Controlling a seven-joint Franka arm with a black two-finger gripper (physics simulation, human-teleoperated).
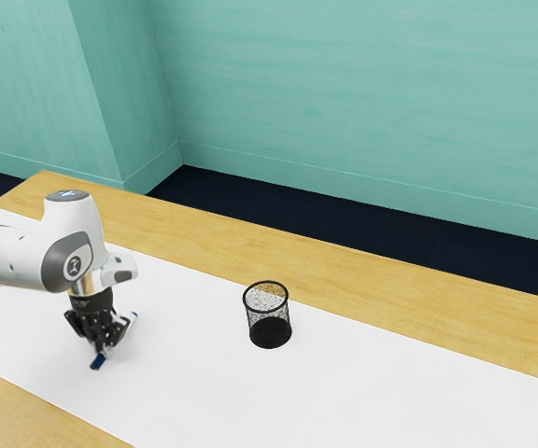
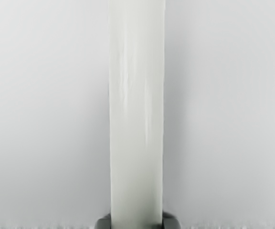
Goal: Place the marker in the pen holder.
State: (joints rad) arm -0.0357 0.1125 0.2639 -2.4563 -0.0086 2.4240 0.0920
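Observation:
My gripper (image 1: 107,346) is low over the white strip at the exterior view's left, pointing down and shut on the marker. The marker's blue end (image 1: 97,361) sticks out on the near side of the fingers, and its other end shows behind them. In the wrist view the marker's pale barrel (image 2: 136,105) runs straight between the dark tips of the gripper (image 2: 136,223), one against each side. Whether it touches the surface I cannot tell. The pen holder (image 1: 269,336), a black mesh cup, stands upright and apart from the gripper, toward the exterior view's right.
A white strip (image 1: 372,392) runs along the wooden table (image 1: 390,285), under both the hand and the pen holder. Behind the table's far edge are a dark floor and a teal wall.

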